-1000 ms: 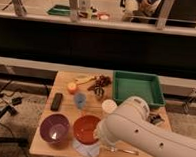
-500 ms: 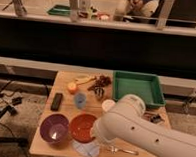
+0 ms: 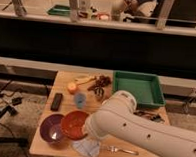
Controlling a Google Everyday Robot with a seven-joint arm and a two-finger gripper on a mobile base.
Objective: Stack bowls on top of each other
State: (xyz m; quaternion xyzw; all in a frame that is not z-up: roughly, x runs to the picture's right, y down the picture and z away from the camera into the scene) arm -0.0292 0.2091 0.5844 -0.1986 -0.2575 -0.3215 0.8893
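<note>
The orange-red bowl (image 3: 72, 124) is held in the air over the front left of the wooden table (image 3: 64, 80), its left rim overlapping the edge of the dark purple bowl (image 3: 50, 129) beside it. My white arm reaches in from the lower right. The gripper (image 3: 87, 128) is at the orange-red bowl's right rim, shut on it, and the arm's bulk largely hides the fingers.
A green tray (image 3: 137, 88) stands at the back right. A small blue cup (image 3: 79, 99), an orange fruit (image 3: 72, 87), a black block (image 3: 56, 101) and brown clutter (image 3: 100, 85) lie mid-table. A pale cloth (image 3: 87, 147) and a fork (image 3: 119, 150) lie by the front edge.
The arm has swung left, and the orange-red bowl has moved left with it, from apart to overlapping the purple bowl. The purple bowl has stayed put.
</note>
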